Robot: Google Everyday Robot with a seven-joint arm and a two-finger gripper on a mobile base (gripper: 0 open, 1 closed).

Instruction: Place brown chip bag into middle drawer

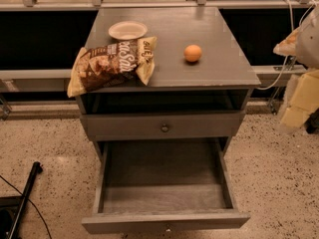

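I'm seeing a small cream bowl [127, 30] sitting toward eleven o'clock on the grey surface [219, 68]. An orange ball [193, 53] is resting well apart from it, at about four o'clock of the bowl. Below, the upper drawer front [124, 126] with its round knob [164, 128] is sitting closed. A black pole [25, 193] is lying on the speckled floor [279, 183] at eight o'clock. The gripper [298, 101] is hanging at three o'clock, off the surface.

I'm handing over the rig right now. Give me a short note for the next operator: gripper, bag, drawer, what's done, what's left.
Gripper: at the right edge of view, beside the cabinet, well away from the bag.
Bag: lying on the cabinet top, front left corner, overhanging the edge.
Middle drawer: open, nothing in it.
Done: drawer is open.
Left: grasp the bag, place it in the drawer.
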